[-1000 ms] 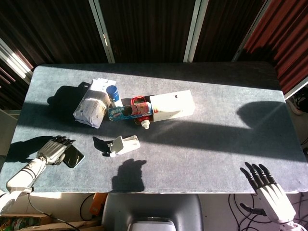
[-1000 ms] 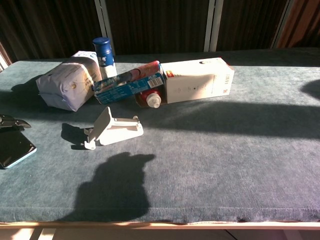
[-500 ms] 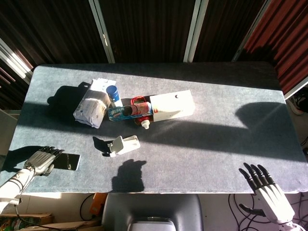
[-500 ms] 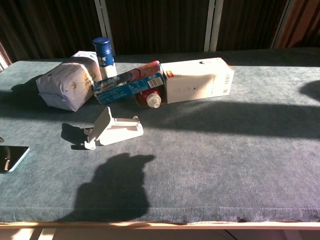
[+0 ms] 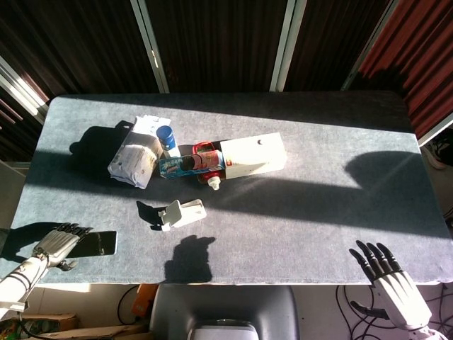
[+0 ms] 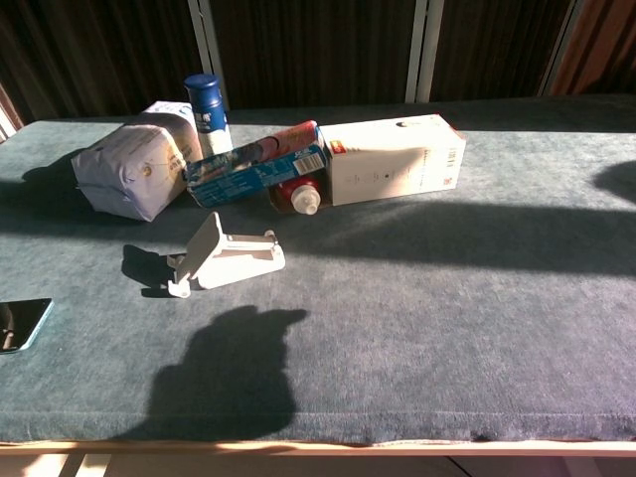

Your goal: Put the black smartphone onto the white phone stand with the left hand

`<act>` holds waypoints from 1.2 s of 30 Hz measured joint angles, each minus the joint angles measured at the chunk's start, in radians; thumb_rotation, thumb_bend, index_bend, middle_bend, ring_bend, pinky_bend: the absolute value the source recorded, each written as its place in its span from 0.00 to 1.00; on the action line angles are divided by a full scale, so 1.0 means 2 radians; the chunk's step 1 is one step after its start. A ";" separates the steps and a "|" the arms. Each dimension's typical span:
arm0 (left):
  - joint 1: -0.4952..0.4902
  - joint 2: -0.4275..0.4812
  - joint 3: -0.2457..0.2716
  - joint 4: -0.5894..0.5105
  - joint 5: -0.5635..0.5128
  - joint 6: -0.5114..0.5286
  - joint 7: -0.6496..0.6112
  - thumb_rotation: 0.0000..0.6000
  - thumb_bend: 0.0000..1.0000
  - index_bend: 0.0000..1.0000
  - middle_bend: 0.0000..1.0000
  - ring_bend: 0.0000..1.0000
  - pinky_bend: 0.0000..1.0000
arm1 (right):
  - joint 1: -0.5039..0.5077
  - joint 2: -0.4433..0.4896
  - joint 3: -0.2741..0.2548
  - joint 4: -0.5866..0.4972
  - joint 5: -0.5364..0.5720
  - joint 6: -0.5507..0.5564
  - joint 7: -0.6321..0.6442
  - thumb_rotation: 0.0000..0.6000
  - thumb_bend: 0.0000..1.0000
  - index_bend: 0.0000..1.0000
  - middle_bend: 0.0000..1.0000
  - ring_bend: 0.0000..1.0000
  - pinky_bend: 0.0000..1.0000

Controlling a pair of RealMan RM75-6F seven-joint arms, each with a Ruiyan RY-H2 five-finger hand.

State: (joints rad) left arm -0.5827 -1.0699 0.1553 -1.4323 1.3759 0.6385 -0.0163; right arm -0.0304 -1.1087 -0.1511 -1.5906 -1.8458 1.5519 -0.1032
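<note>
The black smartphone (image 5: 99,243) lies flat near the table's front left corner; the chest view shows only its right end (image 6: 24,323) at the frame's left edge. My left hand (image 5: 54,244) holds the phone's left end, fingers over the top and thumb below. It appears only in the head view. The white phone stand (image 5: 182,212) sits right of the phone and further back, with a gap of bare cloth between them, its backrest raised at its left end (image 6: 224,255). My right hand (image 5: 391,280) hovers off the table's front right edge, fingers spread and holding nothing.
Behind the stand lies a cluster: a pale grey bag (image 5: 134,163), a blue-capped bottle (image 5: 165,138), a blue carton (image 6: 256,169), a red bottle (image 6: 298,194) and a white box (image 5: 253,156). The grey cloth table (image 5: 318,212) is lit in bands of sun and shadow.
My left hand has pulled back toward the front left corner, and the phone has slid and turned with it, away from the stand. My right hand has stayed almost still.
</note>
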 measured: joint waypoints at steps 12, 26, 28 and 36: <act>0.019 -0.027 -0.008 -0.018 -0.009 0.044 0.059 1.00 0.28 0.00 0.12 0.00 0.00 | 0.000 0.002 0.000 0.002 0.000 0.003 0.006 1.00 0.25 0.00 0.00 0.00 0.00; 0.036 -0.063 -0.016 0.009 0.014 0.084 0.050 1.00 0.27 0.31 0.40 0.08 0.00 | -0.001 0.004 0.000 0.003 0.000 0.006 0.010 1.00 0.25 0.00 0.00 0.00 0.00; 0.036 -0.066 -0.017 0.015 0.012 0.081 0.047 1.00 0.28 0.35 0.45 0.11 0.00 | -0.001 0.004 0.000 0.003 0.000 0.007 0.011 1.00 0.25 0.00 0.00 0.00 0.00; 0.034 -0.068 -0.019 0.018 0.004 0.070 0.043 1.00 0.28 0.57 0.67 0.27 0.00 | -0.001 0.003 0.000 0.003 0.000 0.006 0.009 1.00 0.25 0.00 0.00 0.00 0.00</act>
State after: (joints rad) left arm -0.5139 -1.2060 0.1177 -1.3966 1.3840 0.7783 0.0695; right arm -0.0321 -1.1029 -0.1514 -1.5845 -1.8465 1.5642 -0.0855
